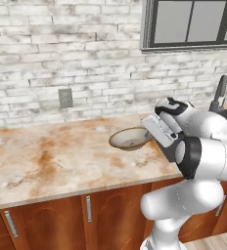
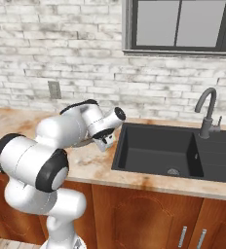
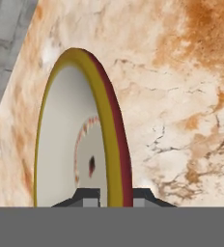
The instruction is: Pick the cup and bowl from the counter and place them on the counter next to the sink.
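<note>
Pincer (image 3: 113, 193) clamped on rim of bowl (image 1: 130, 138), bowl over counter (image 1: 47, 161), nothing inside it, sink (image 2: 159, 151) nearby

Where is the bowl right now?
In the left base view the bowl is over the counter, left of the sink; the gripper pinches its rim.

Wall: whitewashed brick (image 1: 61, 44), grey mortar, worn patches | Outlet: grey plate (image 1: 65, 97) set low in brick | Window: dark frame (image 2: 180, 49), pale grey panes, sill ledge beneath | Cabinets: reddish-brown wood doors (image 1: 47, 222), arched panels, silver bar handles (image 1: 88, 209) | Floor: light wood strip (image 1: 218, 241) at lower corner | Light: even, soft, no hard shadows
</note>
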Tool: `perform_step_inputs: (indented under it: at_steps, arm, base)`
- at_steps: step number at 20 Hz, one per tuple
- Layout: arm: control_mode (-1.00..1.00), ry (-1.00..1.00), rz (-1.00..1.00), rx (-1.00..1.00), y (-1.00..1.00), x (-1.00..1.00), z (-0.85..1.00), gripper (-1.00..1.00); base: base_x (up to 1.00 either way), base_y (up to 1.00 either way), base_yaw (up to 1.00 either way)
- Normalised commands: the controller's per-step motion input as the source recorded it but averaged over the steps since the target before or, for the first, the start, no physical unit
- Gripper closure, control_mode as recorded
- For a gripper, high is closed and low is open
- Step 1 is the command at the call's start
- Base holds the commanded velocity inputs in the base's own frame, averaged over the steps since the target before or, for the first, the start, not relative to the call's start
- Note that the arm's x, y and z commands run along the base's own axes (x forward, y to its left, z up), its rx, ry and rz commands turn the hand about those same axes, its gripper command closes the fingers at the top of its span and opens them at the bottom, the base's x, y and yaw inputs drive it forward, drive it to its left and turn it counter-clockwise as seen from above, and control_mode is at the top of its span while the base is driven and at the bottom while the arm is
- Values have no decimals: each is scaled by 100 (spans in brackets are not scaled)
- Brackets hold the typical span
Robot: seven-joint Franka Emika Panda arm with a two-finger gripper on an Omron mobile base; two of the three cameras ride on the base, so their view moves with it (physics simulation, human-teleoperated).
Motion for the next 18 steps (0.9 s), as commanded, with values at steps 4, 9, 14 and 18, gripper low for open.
perform_step_inputs:
  at_steps: [4, 9, 14, 18]
  arm:
    - [-100, 1, -3, 0, -29, 27, -18, 100]
    - [-100, -1, -2, 0, -21, 34, -32, 100]
    - [-100, -7, -2, 0, -13, 8, -36, 100]
    - [-100, -3, 0, 0, -23, 0, -33, 100]
  base:
    - [0, 0, 0]
    - [0, 0, 0]
    - [0, 0, 0]
    - [0, 0, 0]
